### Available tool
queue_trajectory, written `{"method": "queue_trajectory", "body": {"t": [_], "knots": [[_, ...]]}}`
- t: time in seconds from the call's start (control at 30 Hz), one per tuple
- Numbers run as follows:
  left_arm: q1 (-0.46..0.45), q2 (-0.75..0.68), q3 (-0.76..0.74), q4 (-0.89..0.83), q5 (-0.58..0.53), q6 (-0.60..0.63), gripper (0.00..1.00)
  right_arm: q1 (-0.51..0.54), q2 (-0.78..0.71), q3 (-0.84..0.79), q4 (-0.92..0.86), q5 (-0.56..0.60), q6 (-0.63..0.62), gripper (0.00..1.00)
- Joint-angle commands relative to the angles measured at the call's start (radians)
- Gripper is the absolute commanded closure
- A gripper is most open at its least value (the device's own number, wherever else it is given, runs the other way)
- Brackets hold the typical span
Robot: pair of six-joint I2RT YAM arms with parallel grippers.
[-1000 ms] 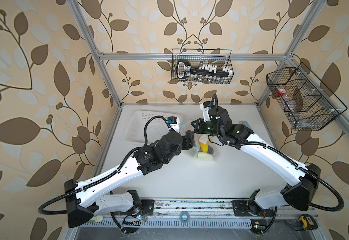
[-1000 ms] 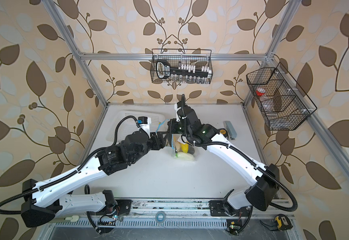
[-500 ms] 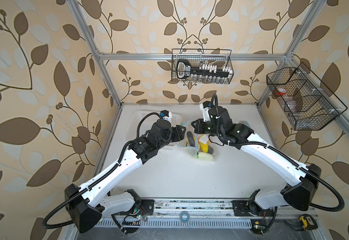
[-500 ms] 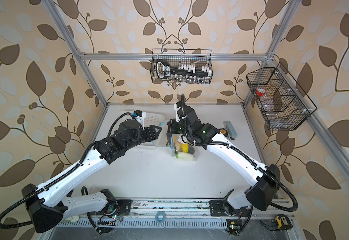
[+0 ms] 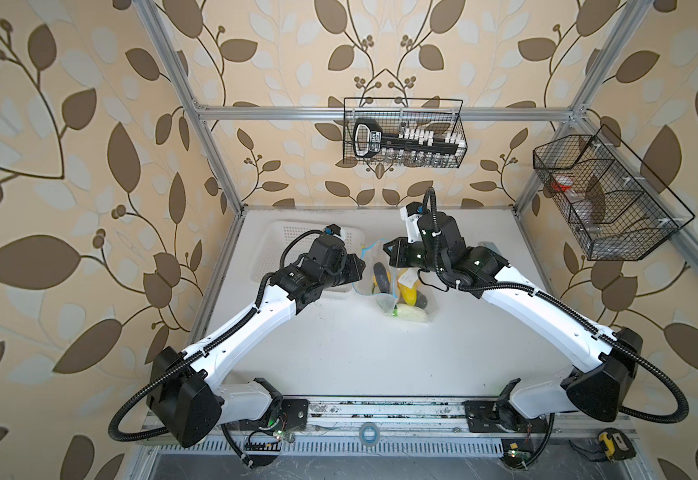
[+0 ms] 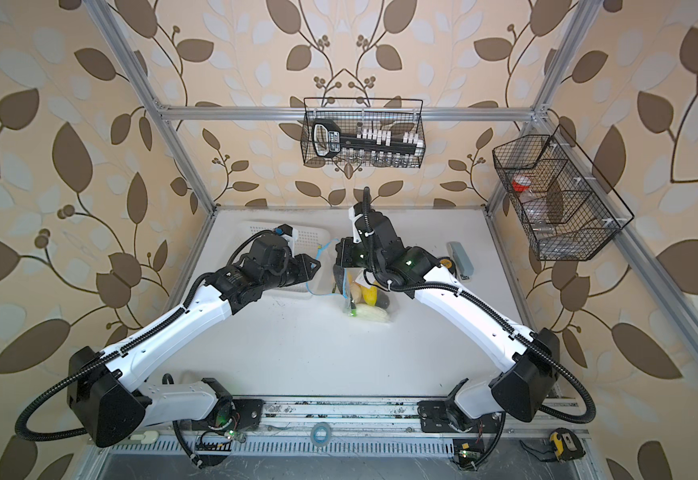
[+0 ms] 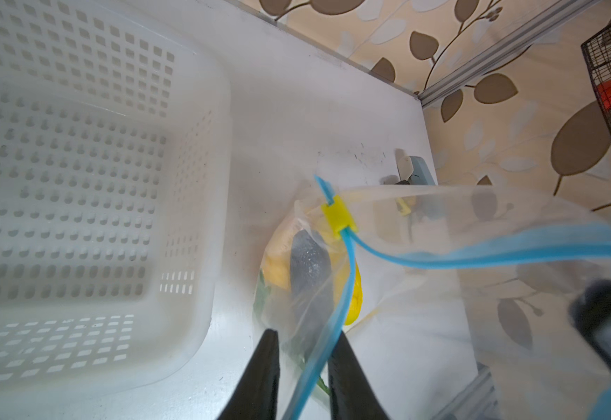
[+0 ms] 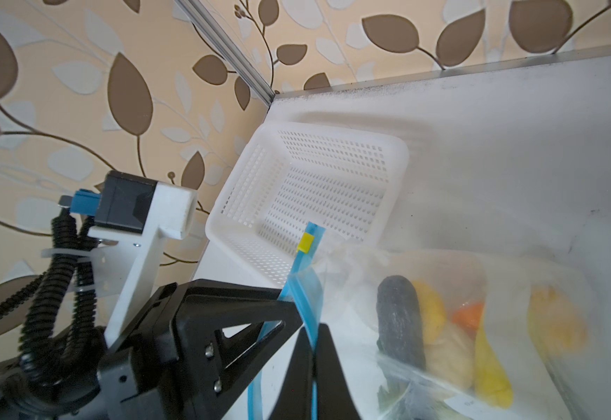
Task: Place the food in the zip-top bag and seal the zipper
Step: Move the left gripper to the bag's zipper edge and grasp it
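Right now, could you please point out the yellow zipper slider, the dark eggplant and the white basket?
yellow zipper slider (image 7: 337, 217), left wrist view, middle of the clip.
dark eggplant (image 8: 400, 320), right wrist view, middle of its body.
white basket (image 7: 223, 163), left wrist view, its side rim.

My left arm (image 5: 251, 318) and right arm (image 5: 546, 316) wear white shells with black joints. Ribbed black cable (image 8: 38, 302) trails off them. I see the left gripper (image 7: 305, 367) has a black triangular frame (image 8: 194, 312) with silver screws (image 8: 208, 350), plus a white bracket (image 8: 151, 232).
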Motion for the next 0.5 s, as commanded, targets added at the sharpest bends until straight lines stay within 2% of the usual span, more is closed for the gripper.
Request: {"method": "queue_trajectory", "body": {"t": [0.0, 0.17, 0.47], "knots": [[0.004, -0.008, 0.058, -0.006, 0.055, 0.000, 0.85, -0.003, -0.029, 0.001, 0.011, -0.013, -0.018, 1.00], [0.003, -0.003, 0.085, -0.015, 0.114, -0.006, 0.99, -0.004, -0.057, -0.026, 0.010, -0.006, -0.040, 1.00], [-0.015, -0.138, 0.082, -0.027, 0.103, -0.060, 1.00, 0.007, -0.148, -0.058, -0.053, 0.014, -0.062, 1.00]]}}
